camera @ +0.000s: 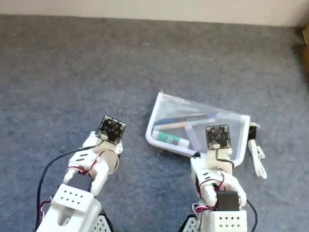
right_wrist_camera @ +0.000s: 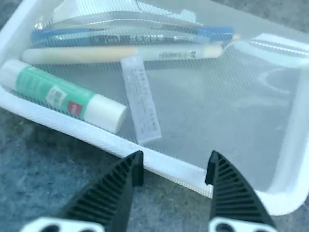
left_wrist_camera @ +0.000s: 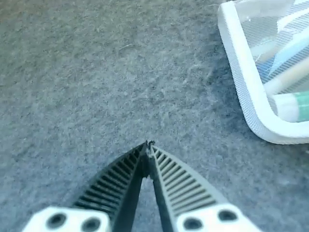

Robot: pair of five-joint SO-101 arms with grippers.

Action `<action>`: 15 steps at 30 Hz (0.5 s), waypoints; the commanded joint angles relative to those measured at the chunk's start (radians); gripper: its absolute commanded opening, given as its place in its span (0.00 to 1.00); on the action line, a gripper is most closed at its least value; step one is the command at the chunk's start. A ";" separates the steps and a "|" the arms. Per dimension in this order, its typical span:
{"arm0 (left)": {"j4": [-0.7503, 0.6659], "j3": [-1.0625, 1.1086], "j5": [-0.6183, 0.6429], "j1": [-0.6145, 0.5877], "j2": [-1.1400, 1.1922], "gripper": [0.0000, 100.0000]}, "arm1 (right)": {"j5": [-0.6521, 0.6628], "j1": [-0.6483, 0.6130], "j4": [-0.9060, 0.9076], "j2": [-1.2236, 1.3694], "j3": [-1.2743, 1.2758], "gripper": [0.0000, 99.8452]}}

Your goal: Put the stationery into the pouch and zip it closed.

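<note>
Ground: grey carpet-like covering (camera: pixel 72 72), matt, fuzzy short-fibre cloth.
Pouch: white translucent rectangular pouch (right_wrist_camera: pixel 231 101), fine plastic mesh with a faint sheen; thicker white woven-looking border.
Glue stick: green-and-white glue stick (right_wrist_camera: pixel 63 94), smooth glossy plastic.
Pencil: cream round pencil (right_wrist_camera: pixel 120 54), smooth, satin.
Right gripper (right_wrist_camera: pixel 175 163): black matt plastic, ribbed faces.
Left gripper (left_wrist_camera: pixel 147 145): same black ribbed plastic.

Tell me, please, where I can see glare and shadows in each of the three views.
High view: soft, even light; the pouch shows a pale sheen near its upper left corner. Left wrist view: a dark shadow lies on the carpet along the pouch's white rim. Right wrist view: bright streaks of glare cross the mesh over the pens.
</note>
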 commanded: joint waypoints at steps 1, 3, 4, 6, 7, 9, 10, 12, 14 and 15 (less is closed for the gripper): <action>0.003 0.024 0.008 -0.010 0.004 0.01 | 0.015 0.010 0.004 -0.010 0.156 0.20; 0.002 0.022 0.006 -0.010 -0.005 0.01 | 0.015 0.010 0.004 -0.010 0.156 0.20; 0.003 0.024 0.006 -0.013 -0.024 0.01 | 0.015 0.010 0.004 -0.010 0.156 0.20; 0.023 0.028 0.006 -0.036 -0.079 0.01 | 0.015 0.010 0.004 -0.010 0.156 0.20; 0.049 0.030 0.008 -0.050 -0.113 0.01 | 0.015 0.010 0.004 -0.010 0.156 0.20; 0.123 0.031 0.008 -0.065 -0.188 0.01 | 0.015 0.010 0.004 -0.010 0.156 0.20; 0.166 0.031 0.008 -0.067 -0.228 0.01 | 0.015 0.010 0.004 -0.010 0.156 0.20; 0.258 0.031 0.008 -0.067 -0.311 0.01 | 0.015 0.010 0.004 -0.010 0.156 0.20; 0.338 0.031 0.008 -0.067 -0.394 0.01 | 0.015 0.010 0.004 -0.010 0.156 0.20; 0.373 0.031 0.008 -0.067 -0.432 0.01 | 0.015 0.010 0.004 -0.010 0.156 0.20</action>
